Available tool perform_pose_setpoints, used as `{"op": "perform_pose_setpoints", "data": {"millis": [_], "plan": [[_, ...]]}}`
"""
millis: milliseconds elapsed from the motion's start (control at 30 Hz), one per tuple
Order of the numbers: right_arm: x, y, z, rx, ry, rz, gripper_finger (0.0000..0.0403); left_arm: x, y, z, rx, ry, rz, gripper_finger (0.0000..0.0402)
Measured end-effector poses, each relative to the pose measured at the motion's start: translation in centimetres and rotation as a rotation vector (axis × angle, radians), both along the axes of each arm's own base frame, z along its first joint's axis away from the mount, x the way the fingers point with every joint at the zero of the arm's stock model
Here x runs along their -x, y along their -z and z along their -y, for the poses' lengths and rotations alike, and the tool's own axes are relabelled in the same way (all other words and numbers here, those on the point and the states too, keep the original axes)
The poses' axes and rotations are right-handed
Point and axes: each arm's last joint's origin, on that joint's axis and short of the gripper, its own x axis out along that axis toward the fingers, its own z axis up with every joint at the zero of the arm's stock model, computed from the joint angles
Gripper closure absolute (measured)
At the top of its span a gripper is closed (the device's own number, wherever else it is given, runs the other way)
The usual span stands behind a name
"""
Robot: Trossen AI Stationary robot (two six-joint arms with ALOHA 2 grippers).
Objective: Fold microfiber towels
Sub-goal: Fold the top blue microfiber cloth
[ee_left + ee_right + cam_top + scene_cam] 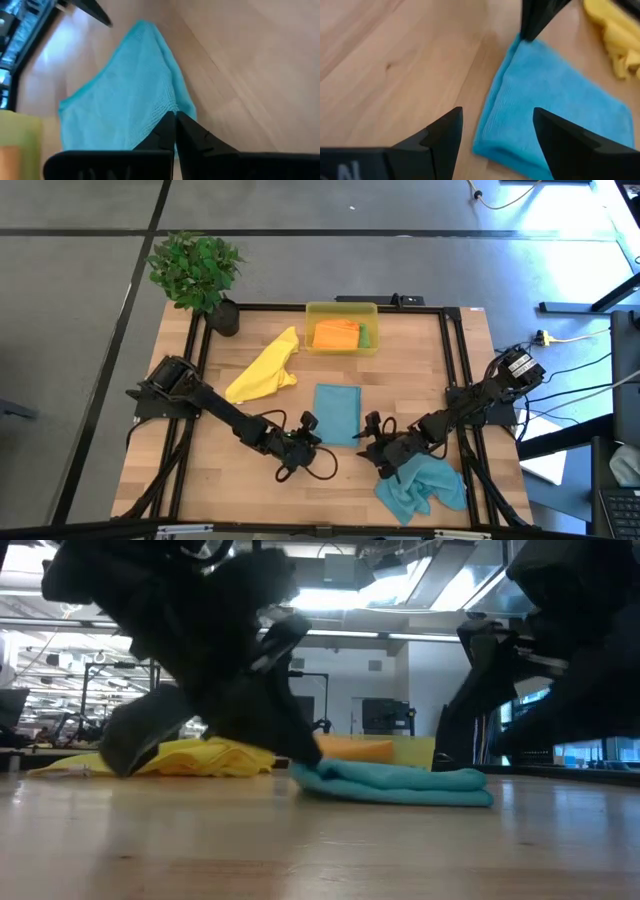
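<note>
Towel, teal and folded (337,414), lies flat on the worktop (420,380) between both arms. The left pincer (175,125) is clamped on its near corner, fingers together. The right pincer (496,131) stands with fingers apart just beside the opposite corner, touching nothing.

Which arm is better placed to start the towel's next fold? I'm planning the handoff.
Probably the left. Its gripper is shut at the near corner of the folded teal towel, seemingly pinching it. The right gripper is open, short of the towel's other near corner, holding nothing.
</note>
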Motion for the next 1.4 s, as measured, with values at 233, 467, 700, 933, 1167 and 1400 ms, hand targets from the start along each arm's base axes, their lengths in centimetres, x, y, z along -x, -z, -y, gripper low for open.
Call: {"op": "perform_pose_setpoints", "data": {"millis": [233,467,700,933,1167,1400], "plan": [[-0.2,-0.2,0.0,0.028,0.000,0.030,0.0160,-0.1,0.4,-0.7,0.034,0.031,-0.057,0.0401],[-0.1,-0.2,0.0,0.014,0.011,0.030,0.0160,0.3,0.5,-0.2,-0.026,0.086,-0.091,0.0339],[-0.1,-0.2,0.0,0.011,0.014,0.030,0.0160,1.3,0.8,0.3,-0.151,0.070,-0.147,0.0264],[-0.2,-0.2,0.0,0.014,0.018,0.032,0.0160,1.8,0.8,0.2,-0.227,0.068,-0.191,0.0249],[-0.2,-0.2,0.0,0.012,0.021,0.032,0.0160,0.9,2.1,-0.2,-0.303,0.104,-0.186,0.0248],[-0.2,-0.2,0.0,0.012,0.022,0.033,0.0160,0.2,2.4,0.0,-0.320,0.168,-0.155,0.0249]]}}
